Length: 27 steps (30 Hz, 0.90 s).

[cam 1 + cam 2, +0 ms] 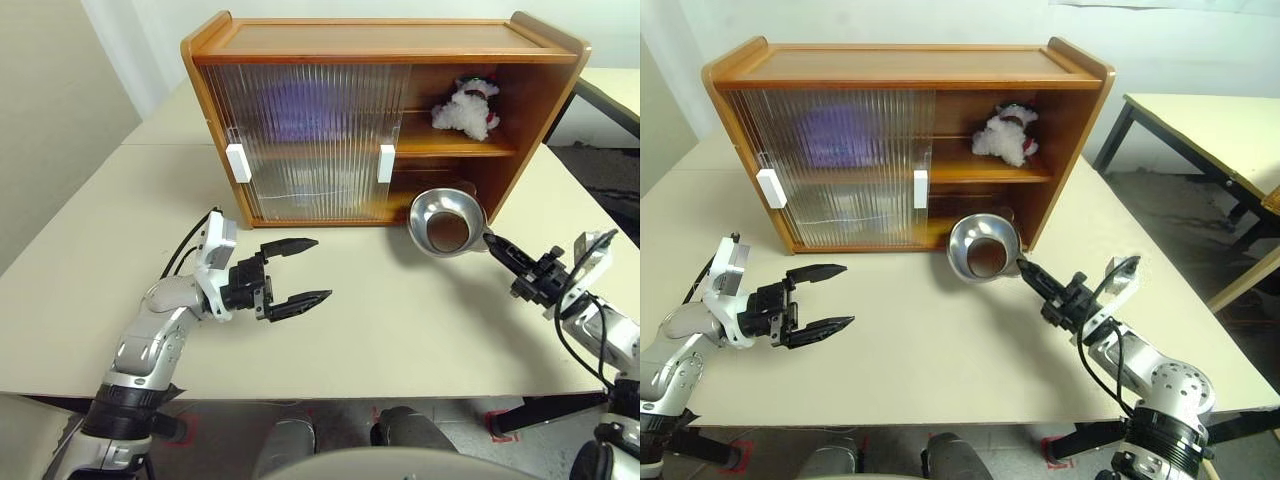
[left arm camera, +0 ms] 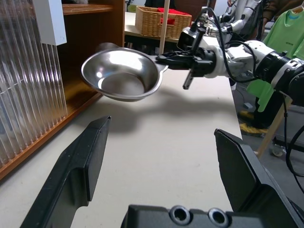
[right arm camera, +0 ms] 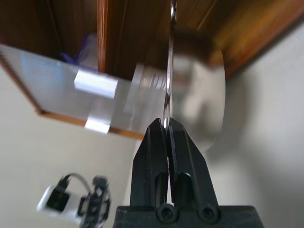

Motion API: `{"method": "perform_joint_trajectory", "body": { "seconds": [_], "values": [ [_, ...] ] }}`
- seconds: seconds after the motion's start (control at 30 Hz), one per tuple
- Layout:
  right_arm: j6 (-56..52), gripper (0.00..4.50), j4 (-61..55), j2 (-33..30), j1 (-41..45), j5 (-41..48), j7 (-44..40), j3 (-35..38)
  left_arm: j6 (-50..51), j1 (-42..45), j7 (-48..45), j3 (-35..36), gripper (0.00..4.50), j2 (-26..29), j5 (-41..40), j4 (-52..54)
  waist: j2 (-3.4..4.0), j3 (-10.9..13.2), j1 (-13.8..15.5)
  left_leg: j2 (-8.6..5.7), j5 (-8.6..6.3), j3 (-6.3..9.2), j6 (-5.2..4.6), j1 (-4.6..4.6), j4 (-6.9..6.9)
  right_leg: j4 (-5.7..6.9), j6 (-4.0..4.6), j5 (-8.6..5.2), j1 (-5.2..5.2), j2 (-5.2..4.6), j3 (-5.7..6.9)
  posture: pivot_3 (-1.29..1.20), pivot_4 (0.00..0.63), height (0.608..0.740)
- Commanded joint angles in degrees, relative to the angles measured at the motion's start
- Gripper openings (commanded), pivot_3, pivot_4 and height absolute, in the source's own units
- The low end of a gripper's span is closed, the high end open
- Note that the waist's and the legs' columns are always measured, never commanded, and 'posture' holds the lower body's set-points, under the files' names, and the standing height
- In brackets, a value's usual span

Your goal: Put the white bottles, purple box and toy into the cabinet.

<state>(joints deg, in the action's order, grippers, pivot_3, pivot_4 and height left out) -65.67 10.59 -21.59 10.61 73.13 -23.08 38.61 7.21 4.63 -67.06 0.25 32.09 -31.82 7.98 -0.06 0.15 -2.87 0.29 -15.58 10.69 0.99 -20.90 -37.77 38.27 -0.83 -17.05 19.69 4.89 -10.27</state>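
Left eye view is showing a cabinet (image 1: 380, 45) sitting at twelve o'clock on a pale worktop (image 1: 130, 290). Its two ribbed sliding doors (image 1: 310, 140) are covering the left part, leaving the right part open. A toy (image 1: 467, 107) is lying on the upper shelf in the open part, at about one o'clock. A purple box (image 1: 300, 105) is showing as a lilac blur behind the doors on the upper shelf. Something pale is also showing dimly behind the doors on the lower shelf, too blurred to name.

A right tool (image 1: 492, 240), at three o'clock, is clenching the rim of a shiny metal dish (image 1: 447, 222), holding it above the worktop just in front of the open lower shelf. Right wrist view is showing both fingers pinching the rim edge-on.

A left tool (image 1: 305, 270), at eight o'clock, is hovering released, jaws standing wide, grasping nothing, pointing across toward the dish.
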Motion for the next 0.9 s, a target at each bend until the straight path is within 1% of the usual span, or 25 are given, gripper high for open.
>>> {"method": "perform_joint_trajectory", "body": {
  "seconds": [0.03,0.3,0.43,0.63,0.77,0.9],
  "values": [
    [1.8,0.04,-1.42,1.68,1.04,-0.91,2.52,-1.94,0.38,0.55,0.09,0.29,4.5,0.63,0.41,0.16,0.01,0.0,-0.01,0.02,0.0,0.02,0.0,0.0,0.0,0.0,0.0,0.0,0.0,0.02,0.01,-0.06,0.0,0.74],
    [6.26,0.04,-3.19,6.15,4.21,-0.43,9.64,-2.9,0.37,0.8,-0.04,0.29,4.5,1.11,0.32,0.07,0.04,-0.02,-0.08,0.04,-0.01,0.07,-0.01,-0.01,0.02,-0.01,0.0,0.03,0.02,0.02,0.0,-0.06,0.0,0.74],
    [11.58,0.04,-2.33,9.02,7.11,-2.03,13.67,-2.68,0.52,0.76,0.1,0.18,4.5,0.97,0.18,0.35,0.07,-0.02,-0.23,0.11,-0.01,0.09,-0.01,-0.02,0.03,0.0,0.04,0.12,0.08,0.07,0.01,-0.07,0.0,0.74],
    [15.83,0.04,-0.05,10.0,9.7,-4.3,16.35,-3.6,0.66,0.96,-0.01,0.31,4.5,1.21,0.21,0.35,0.08,-0.03,-0.22,0.17,-0.01,0.21,-0.02,-0.05,0.05,-0.02,0.13,0.22,0.14,-0.01,-0.01,-0.06,0.0,0.74],
    [19.76,0.04,2.76,12.07,12.8,-6.75,18.27,-4.48,0.74,1.05,-0.01,0.42,4.5,1.33,0.2,0.34,0.11,-0.04,-0.28,0.26,-0.03,0.27,-0.04,-0.08,0.1,-0.01,0.29,0.35,0.23,-0.02,-0.03,-0.06,0.0,0.74],
    [22.87,0.04,5.58,13.47,15.2,-10.03,18.02,-5.99,0.89,1.05,0.22,0.3,4.5,1.27,0.23,0.69,0.21,-0.1,-0.36,0.36,-0.03,0.27,-0.05,-0.07,0.2,-0.01,0.16,0.62,0.31,0.06,-0.01,-0.05,0.0,0.74]
  ]
}}
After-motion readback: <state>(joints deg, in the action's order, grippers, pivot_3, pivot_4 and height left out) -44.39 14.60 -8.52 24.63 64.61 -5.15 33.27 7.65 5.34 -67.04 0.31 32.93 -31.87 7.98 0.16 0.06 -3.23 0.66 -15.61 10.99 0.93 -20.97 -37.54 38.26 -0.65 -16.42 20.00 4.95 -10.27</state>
